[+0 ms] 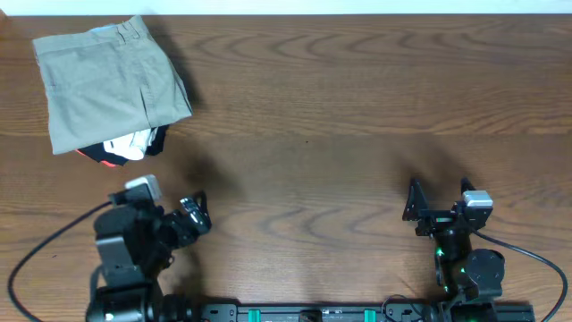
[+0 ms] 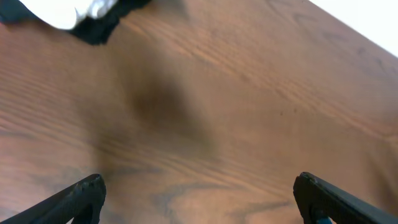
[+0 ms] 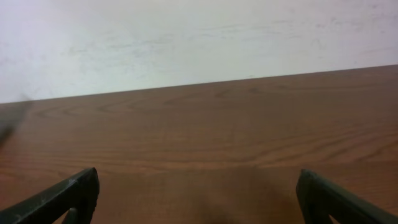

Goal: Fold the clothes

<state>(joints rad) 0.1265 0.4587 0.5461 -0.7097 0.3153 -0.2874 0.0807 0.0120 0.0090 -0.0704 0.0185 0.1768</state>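
- Light khaki cotton trousers (image 1: 107,80) lie folded at the far-left corner of the brown wooden surface (image 1: 340,107), atop white, black, red garments (image 1: 125,150)
- Left pincer (image 1: 195,215) and right pincer (image 1: 440,191) hang released, empty
- Folding looks complete

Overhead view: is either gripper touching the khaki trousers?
No: the trousers lie folded at the far left, while the left gripper and right gripper stand open and empty, apart from them.

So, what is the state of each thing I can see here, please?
trousers: folded, lying on top
white garment: under the trousers, only an edge shows
black garment: under the trousers, only an edge shows
left claw: open, empty
right claw: open, empty
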